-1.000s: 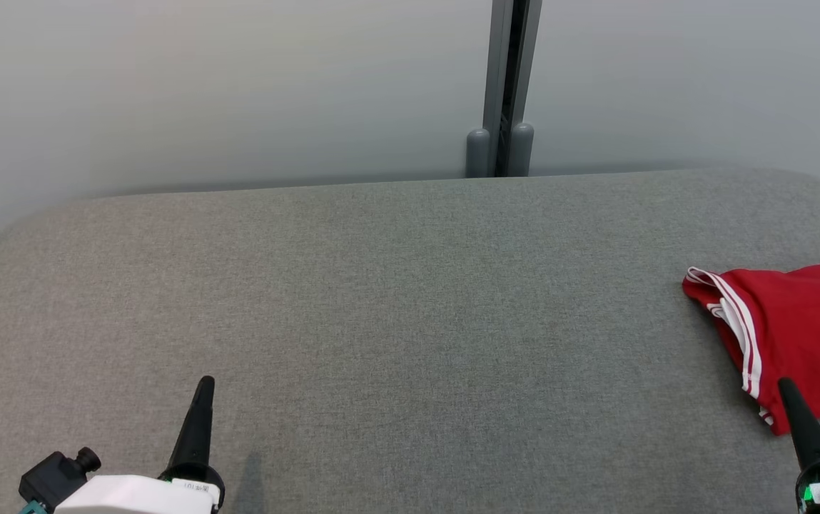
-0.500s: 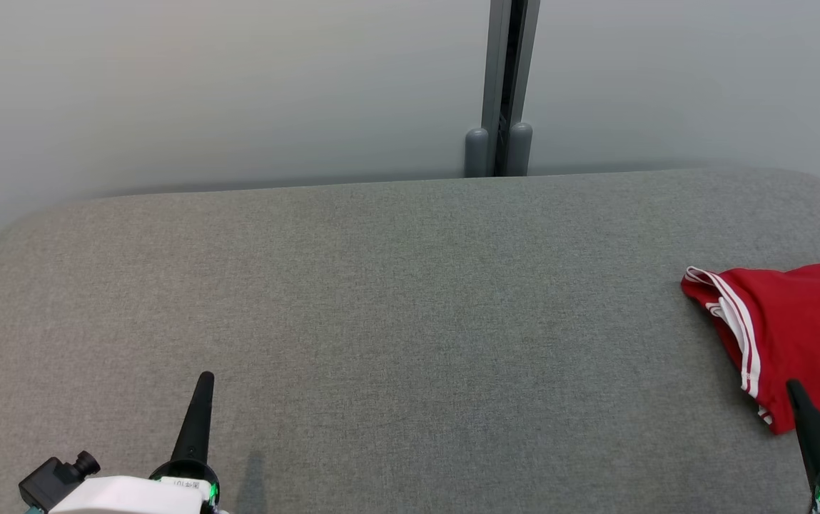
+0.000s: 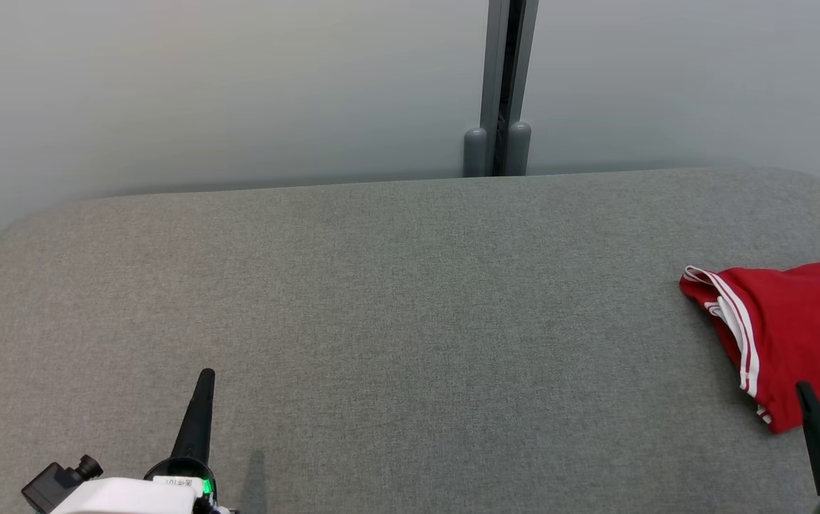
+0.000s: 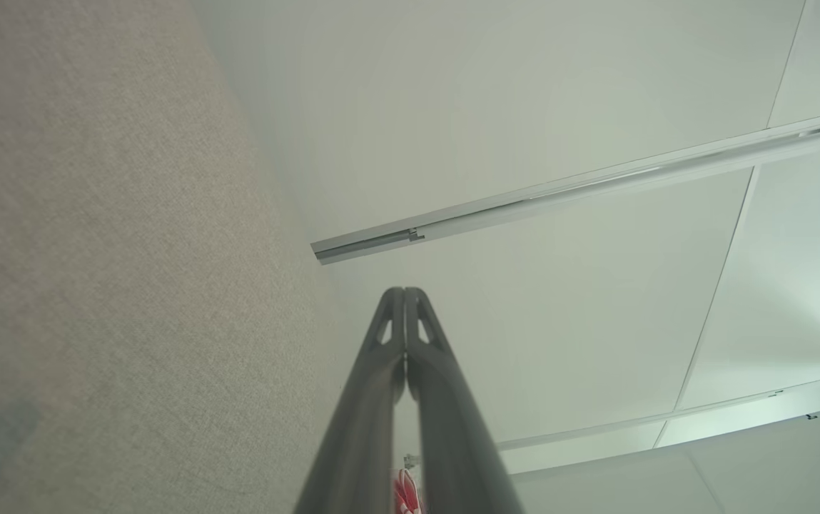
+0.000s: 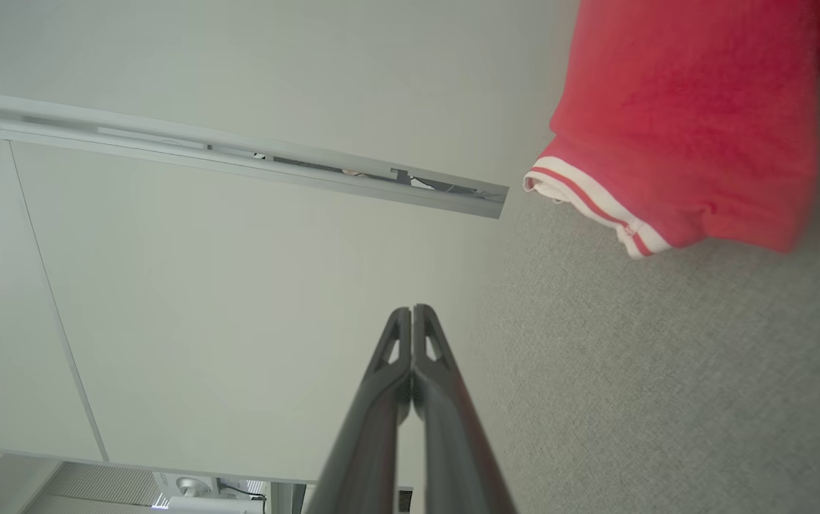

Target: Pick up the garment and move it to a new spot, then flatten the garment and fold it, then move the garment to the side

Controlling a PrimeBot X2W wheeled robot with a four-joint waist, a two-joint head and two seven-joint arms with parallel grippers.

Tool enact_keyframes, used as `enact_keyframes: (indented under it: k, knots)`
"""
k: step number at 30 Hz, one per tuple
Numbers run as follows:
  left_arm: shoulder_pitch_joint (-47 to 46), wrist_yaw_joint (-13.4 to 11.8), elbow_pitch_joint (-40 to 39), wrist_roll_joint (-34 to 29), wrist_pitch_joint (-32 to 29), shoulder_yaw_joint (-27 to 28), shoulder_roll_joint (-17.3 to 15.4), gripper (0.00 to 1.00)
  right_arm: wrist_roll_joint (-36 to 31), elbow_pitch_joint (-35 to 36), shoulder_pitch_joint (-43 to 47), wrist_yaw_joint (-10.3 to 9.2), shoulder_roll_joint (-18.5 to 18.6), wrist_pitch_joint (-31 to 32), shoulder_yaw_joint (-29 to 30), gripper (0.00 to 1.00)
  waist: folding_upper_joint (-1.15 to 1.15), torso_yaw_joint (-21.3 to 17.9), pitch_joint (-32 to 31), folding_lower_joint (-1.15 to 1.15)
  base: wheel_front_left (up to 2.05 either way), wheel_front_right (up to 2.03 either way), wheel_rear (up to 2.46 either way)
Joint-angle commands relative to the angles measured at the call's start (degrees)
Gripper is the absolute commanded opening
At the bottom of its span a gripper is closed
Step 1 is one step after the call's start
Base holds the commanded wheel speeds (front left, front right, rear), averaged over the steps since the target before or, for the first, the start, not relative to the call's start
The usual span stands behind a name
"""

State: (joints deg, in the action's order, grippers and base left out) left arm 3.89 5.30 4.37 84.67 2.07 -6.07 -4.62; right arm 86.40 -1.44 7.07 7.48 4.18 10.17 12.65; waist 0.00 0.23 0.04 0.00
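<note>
The broad grey fabric-covered table (image 3: 410,300) sits almost exactly where it did a second ago in the head view, with a hair of camera drift and nothing more. The red garment with white striped trim (image 3: 802,328) hasn't budged either. It lies bunched at the table's far right side, running off the edge of the view, one striped cuff turned toward the middle.

And here's the mover: the right fingers (image 3: 815,425) slide back toward the lower right corner. Their tip still overlaps the garment's near hem in the head view, though contact can't be told. They are pressed tight together and carry nothing. The left fingers (image 3: 199,417), well apart from the garment at lower left, creep a touch forward, likewise pinched together and empty.

So no grasp is on. With the cloth already off to the side and the right arm pulling away, this reads as either the wind-down or a reset before a fresh reach. Whether the folding is properly done can't be judged with part of the garment out of view.
</note>
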Motion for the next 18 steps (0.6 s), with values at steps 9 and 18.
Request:
enact_keyframes:
  k: [9, 18]
  knots:
    - [-0.8, 1.3, -0.5, 3.7, -0.5, 0.8, 0.6, 0.0, 4.3, 0.2, 0.4, 0.02, 0.0, 1.4, 1.2, 0.0, 0.0, -0.1, 0.0, 0.0, 0.0, 0.0, 0.0]
    - [-0.8, 2.0, -0.5, 6.9, -0.9, 1.3, 1.2, 0.0, 7.7, 0.1, 0.4, 0.02, -0.3, 2.3, 2.0, 0.0, 0.0, -0.2, 0.1, 0.0, 0.0, 0.0, 0.0]
